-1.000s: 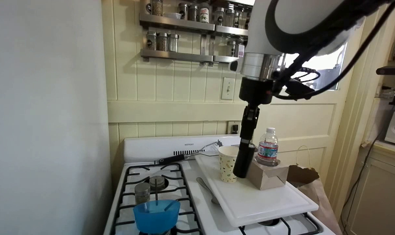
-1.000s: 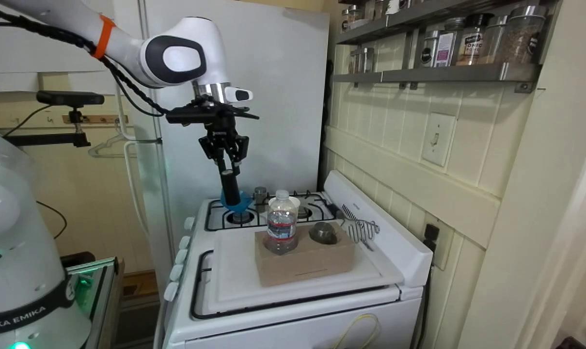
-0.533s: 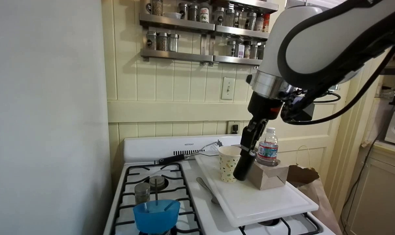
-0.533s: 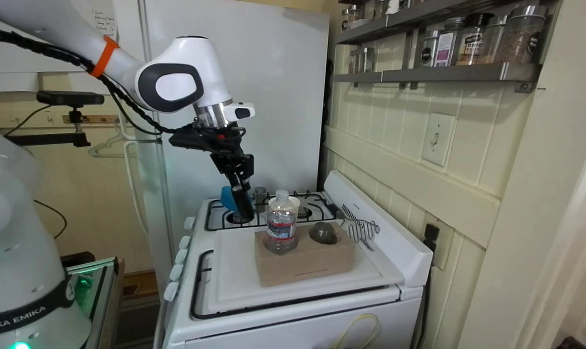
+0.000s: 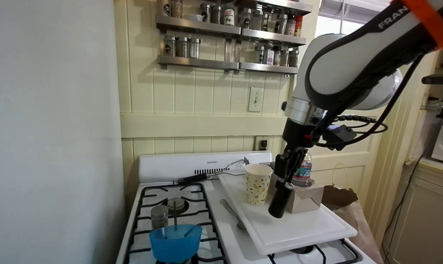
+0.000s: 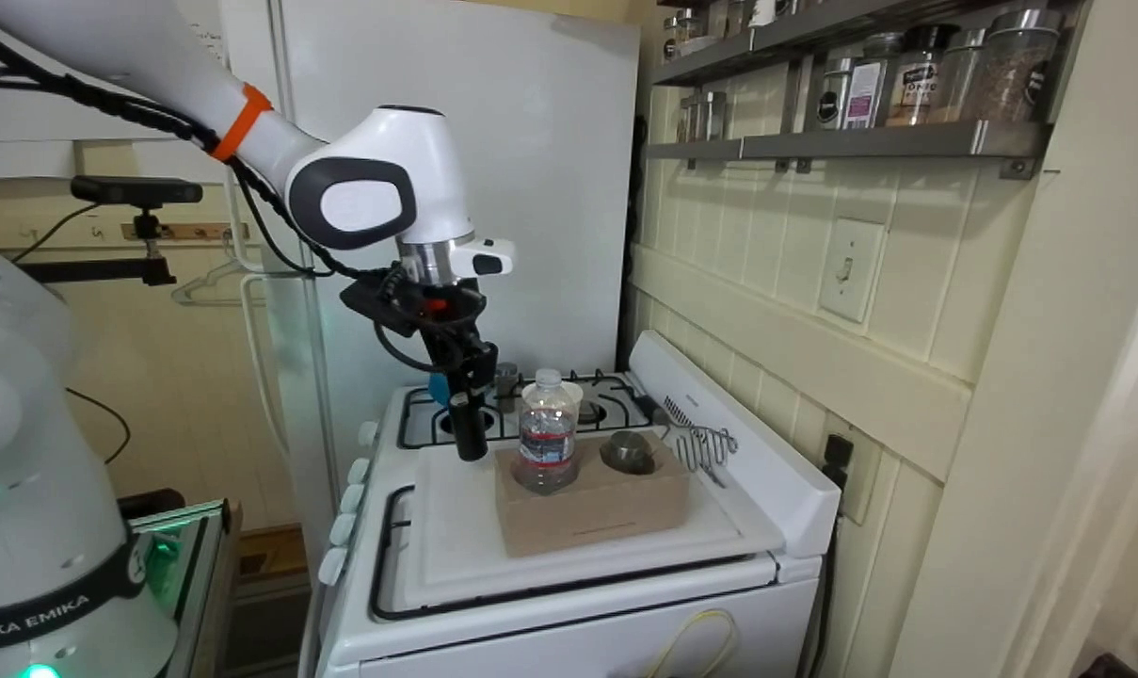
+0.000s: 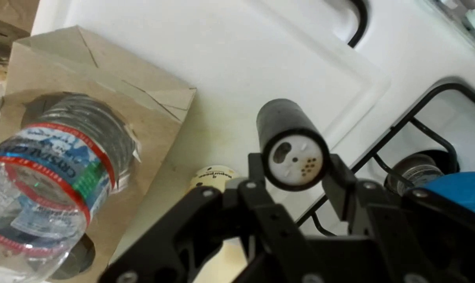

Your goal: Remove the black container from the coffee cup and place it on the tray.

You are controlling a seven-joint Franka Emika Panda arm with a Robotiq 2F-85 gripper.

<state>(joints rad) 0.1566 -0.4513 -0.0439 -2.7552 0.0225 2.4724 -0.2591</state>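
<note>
The pincer [image 7: 296, 169] clamps the container [image 5: 281, 201] near its top; the long axis leans, base down over the tray [image 5: 305, 228] (the gap I cannot judge), so placing probably needs straightening first.

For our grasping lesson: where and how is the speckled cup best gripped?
Probably pinch the cup at its upper wall, from above: it stands upright on the tray, open-mouthed and widening upward; the box beside it may block one side.
</note>
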